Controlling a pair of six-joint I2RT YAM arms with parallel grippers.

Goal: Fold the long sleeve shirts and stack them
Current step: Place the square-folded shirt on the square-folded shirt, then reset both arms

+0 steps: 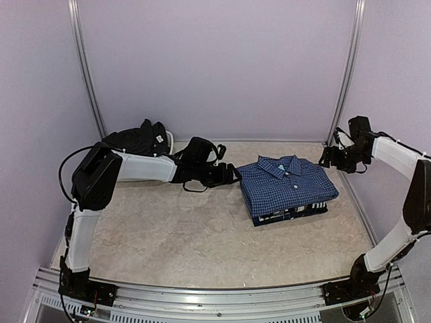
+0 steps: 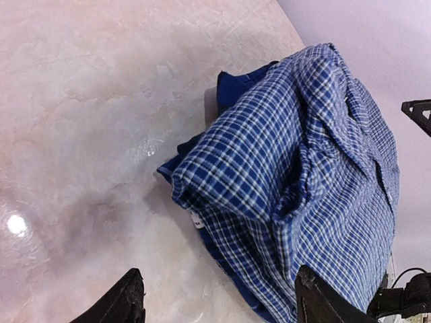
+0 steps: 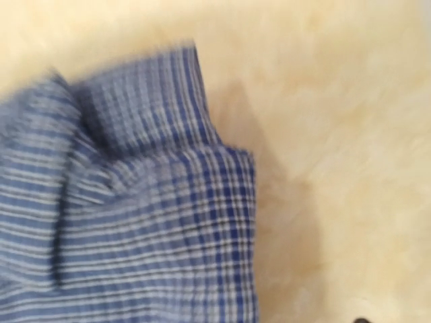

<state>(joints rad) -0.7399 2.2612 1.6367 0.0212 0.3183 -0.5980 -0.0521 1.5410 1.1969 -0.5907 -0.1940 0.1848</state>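
- blue check shirt folded, tops stack mid-right on surface
- black-and-white check shirt underneath, edge showing
- black shirt bunched back left
- left claw just left of stack, jaws apart, empty
- right claw raised right of stack, open

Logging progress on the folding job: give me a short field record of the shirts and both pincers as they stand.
blue check shirt: folded, collar up, lying on top
black-and-white check shirt: beneath it, only front edge showing
black shirt: crumpled at the table's back left, unfolded
left pincer: open, empty, by the blue shirt's left edge
right pincer: right of the blue shirt, touching no cloth; open
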